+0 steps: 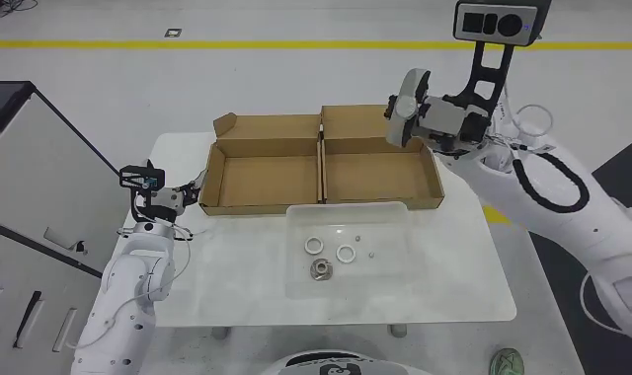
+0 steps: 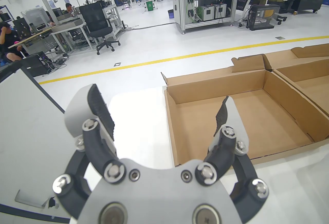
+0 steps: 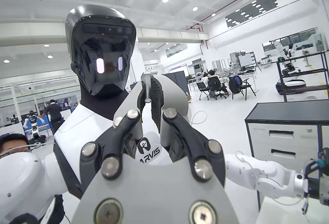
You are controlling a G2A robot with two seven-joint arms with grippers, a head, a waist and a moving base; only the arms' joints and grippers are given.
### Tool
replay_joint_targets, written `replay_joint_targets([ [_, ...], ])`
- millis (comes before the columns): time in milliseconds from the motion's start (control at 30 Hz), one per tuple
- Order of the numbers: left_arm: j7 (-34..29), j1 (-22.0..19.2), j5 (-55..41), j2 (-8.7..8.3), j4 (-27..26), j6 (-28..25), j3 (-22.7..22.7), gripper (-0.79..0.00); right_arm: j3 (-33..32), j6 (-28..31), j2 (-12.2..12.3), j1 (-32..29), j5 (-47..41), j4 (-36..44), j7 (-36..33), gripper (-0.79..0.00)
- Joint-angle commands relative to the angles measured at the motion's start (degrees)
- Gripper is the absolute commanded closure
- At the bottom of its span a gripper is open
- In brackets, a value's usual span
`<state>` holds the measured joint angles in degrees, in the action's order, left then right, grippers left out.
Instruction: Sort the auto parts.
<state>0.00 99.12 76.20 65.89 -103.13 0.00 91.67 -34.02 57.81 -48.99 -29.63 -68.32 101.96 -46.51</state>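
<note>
My right gripper is raised above the right cardboard box, fingers pointing up, shut on a grey threaded bolt held between the pads of that gripper. A clear tray at the table's middle holds two white rings, a metal gear-like part and small bits. My left gripper is held well above the table near the left box's outer wall. That left gripper is open and holds nothing, facing the bare left box floor.
The two open cardboard boxes stand side by side at the table's back. A grey cabinet panel stands close to the table's left side. A camera on a black mount hangs above the right arm. Bare tabletop lies right of the tray.
</note>
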Motion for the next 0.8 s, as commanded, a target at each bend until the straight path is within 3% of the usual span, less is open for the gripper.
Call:
replay_joint_targets([
  [0,0.0,0.0,0.0,0.0,0.0,0.0,0.0,-0.785,0.0,0.0,0.0,0.0,0.0,0.0,0.0,0.0],
  [600,0.0,0.0,0.0,0.0,0.0,0.0,0.0,-0.785,0.0,0.0,0.0,0.0,0.0,0.0,0.0,0.0],
  [767,0.0,0.0,0.0,0.0,0.0,0.0,0.0,-0.785,-2.27,0.19,-0.54,-4.28,-2.57,2.8,3.69,0.0],
])
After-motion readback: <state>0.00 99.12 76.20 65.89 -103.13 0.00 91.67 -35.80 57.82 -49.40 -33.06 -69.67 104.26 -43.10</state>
